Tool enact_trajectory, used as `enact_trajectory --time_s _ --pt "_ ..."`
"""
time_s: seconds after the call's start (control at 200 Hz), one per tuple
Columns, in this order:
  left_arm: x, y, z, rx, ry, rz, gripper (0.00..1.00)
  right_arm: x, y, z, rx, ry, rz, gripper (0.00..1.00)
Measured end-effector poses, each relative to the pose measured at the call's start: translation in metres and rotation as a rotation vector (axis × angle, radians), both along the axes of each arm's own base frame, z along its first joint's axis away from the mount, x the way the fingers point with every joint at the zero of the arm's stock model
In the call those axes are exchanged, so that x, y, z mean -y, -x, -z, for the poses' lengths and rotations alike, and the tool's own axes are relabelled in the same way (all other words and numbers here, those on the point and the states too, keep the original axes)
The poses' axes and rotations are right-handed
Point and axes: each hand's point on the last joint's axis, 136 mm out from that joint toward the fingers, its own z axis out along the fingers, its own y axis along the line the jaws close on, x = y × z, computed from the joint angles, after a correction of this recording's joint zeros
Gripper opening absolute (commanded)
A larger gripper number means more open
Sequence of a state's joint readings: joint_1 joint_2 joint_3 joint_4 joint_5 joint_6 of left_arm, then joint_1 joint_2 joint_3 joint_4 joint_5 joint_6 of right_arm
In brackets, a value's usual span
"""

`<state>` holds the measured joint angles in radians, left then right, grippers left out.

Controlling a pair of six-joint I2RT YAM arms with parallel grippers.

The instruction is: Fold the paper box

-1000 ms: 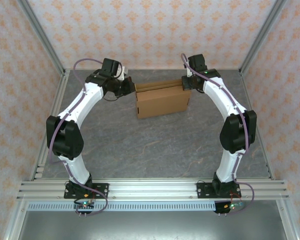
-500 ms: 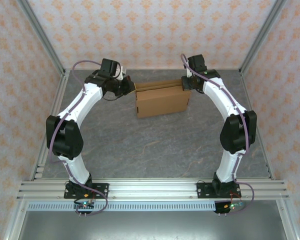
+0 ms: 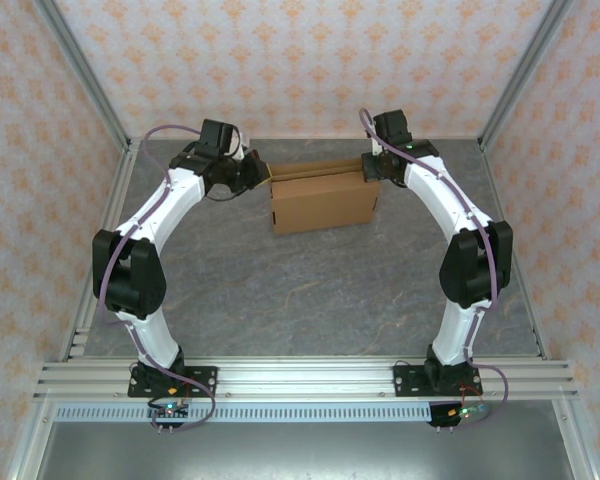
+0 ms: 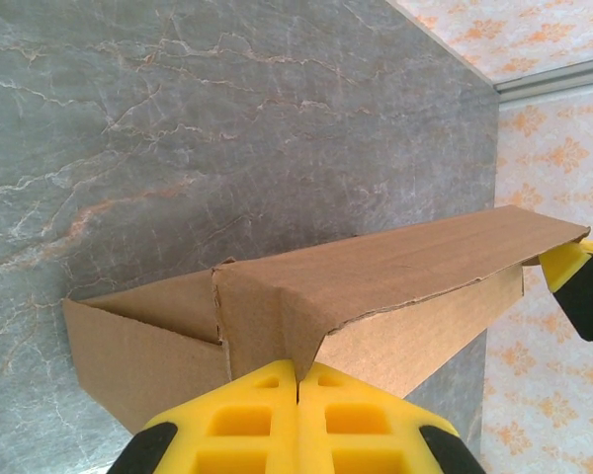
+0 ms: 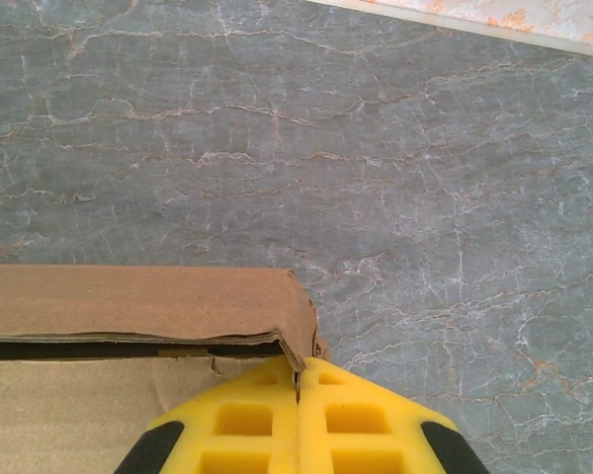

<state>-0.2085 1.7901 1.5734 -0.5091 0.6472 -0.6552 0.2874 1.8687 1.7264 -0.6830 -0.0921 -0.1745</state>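
I saw both pincers clenched. The left pincer [image 4: 296, 380] had its tips against one end of the box [image 3: 323, 205] flap; the right pincer [image 5: 298, 375] met the opposite end. The box sat between them on the counter [image 3: 310, 300].

No text, label, brand mark, number or sign can be read on any surface. The paper box [image 3: 323, 203] has plain brown cardboard faces. The walls [image 3: 280, 60] carry a repeating orange ornament, which is a pattern and not lettering.
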Motion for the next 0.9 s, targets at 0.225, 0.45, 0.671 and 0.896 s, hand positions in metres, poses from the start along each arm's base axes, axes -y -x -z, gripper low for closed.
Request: enact_trajectory --time_s 0.225,0.45,0.671,0.896 --pt "0.0001 -0.0006 -0.0006 0.0 0.004 -0.004 0.0 0.0004 0.0 0.0004 0.0 0.003 0.002 0.02" --pt "-0.0022 -0.0006 0.0057 -0.008 0.0 -0.015 0.0 -0.0029 0.0008 0.0003 0.001 0.005 -0.004 0.02" --pt "-0.0025 -0.0023 0.0044 -0.008 0.011 -0.026 0.0 -0.0022 0.0008 0.0006 0.001 0.009 -0.002 0.02" --pt "-0.0037 -0.0026 0.0083 0.0 0.0 -0.027 0.0 -0.0026 0.0007 0.001 0.002 0.008 -0.003 0.02"
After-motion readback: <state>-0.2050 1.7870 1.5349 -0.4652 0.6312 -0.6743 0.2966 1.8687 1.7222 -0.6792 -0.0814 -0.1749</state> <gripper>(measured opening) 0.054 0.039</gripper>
